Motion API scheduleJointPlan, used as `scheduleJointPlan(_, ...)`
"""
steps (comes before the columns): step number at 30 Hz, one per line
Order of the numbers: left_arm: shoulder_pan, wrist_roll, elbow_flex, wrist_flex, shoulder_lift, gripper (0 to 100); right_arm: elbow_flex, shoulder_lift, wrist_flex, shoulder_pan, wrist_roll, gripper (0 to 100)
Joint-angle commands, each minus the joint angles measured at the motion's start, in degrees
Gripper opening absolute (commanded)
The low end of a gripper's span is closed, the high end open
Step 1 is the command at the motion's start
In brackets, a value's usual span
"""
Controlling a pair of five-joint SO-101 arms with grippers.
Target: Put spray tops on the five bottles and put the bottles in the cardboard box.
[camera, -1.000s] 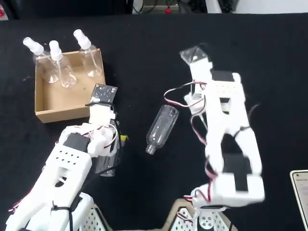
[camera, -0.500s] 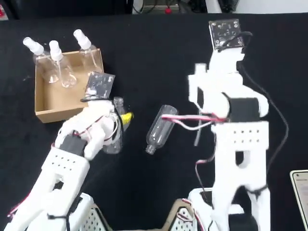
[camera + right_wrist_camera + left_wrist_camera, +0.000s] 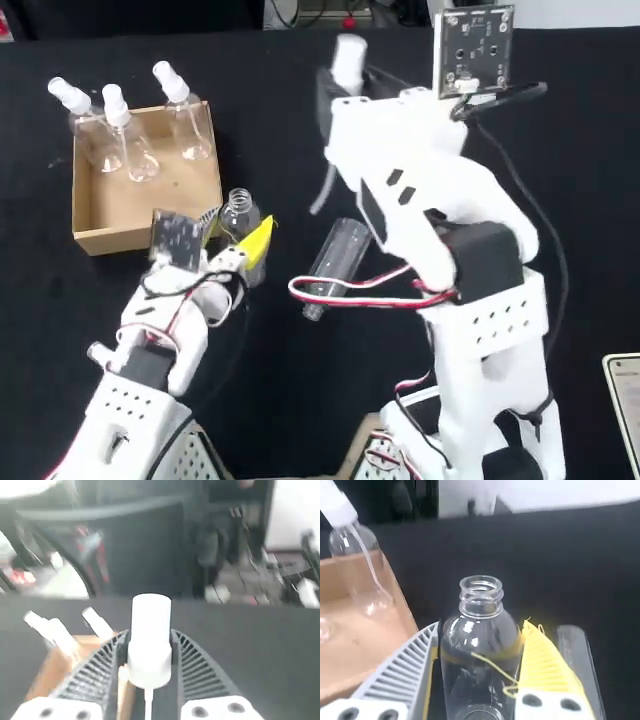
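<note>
My left gripper (image 3: 238, 228) is shut on a clear open-necked bottle (image 3: 238, 210), held upright just beside the cardboard box (image 3: 110, 236); in the left wrist view the bottle (image 3: 480, 615) sits between the grey and yellow fingers (image 3: 540, 665). Raised high over the table's far middle, my right gripper (image 3: 343, 75) is shut on a white spray top (image 3: 349, 52), whose thin tube hangs down. In the right wrist view the spray top (image 3: 150, 645) stands upright between the fingers. A second open bottle (image 3: 335, 262) lies on the cloth. Three capped bottles (image 3: 125, 140) stand in the box.
The box (image 3: 350, 645) has bare floor at its near side. A white card (image 3: 625, 392) lies at the table's right edge. Red and white cables (image 3: 350, 290) loop from the right arm over the lying bottle. The black cloth to the right is open.
The right arm swung up and left, carrying the spray top toward the far middle. The left arm tipped its bottle upright and brought it close to the box's corner.
</note>
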Motion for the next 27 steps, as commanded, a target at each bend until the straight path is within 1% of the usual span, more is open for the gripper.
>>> scheduleJointPlan(1,0.5,0.4,6.8,-11.1,-8.0,13,-2.9,-1.9,-6.3,-3.5,-0.5,3.9)
scheduleJointPlan(3,0.5,0.2,8.8,-12.2,-11.1,13,-3.0,-1.9,-7.8,-5.2,-0.5,3.9)
scheduleJointPlan(6,0.6,0.2,8.7,-7.2,-15.5,13,-3.3,-2.0,-9.6,-8.1,-0.4,3.9)
scheduleJointPlan(10,0.5,0.2,8.7,-2.5,-20.0,13,-3.1,-1.9,-10.4,-11.5,-0.2,4.1)
scheduleJointPlan(15,0.5,0.2,8.7,1.6,-22.6,13,-2.9,-2.2,-14.2,-11.8,-0.2,4.1)
scheduleJointPlan(20,0.7,0.2,8.7,1.9,-22.5,13,-2.2,-1.8,-14.8,-12.0,-0.2,4.1)
scheduleJointPlan(23,2.9,0.2,8.7,2.2,-22.4,13,0.4,-1.3,-18.3,-12.0,-0.1,4.1)
scheduleJointPlan(27,6.4,0.1,8.7,5.2,-22.4,13,4.2,1.0,-25.1,-12.0,-0.1,4.1)
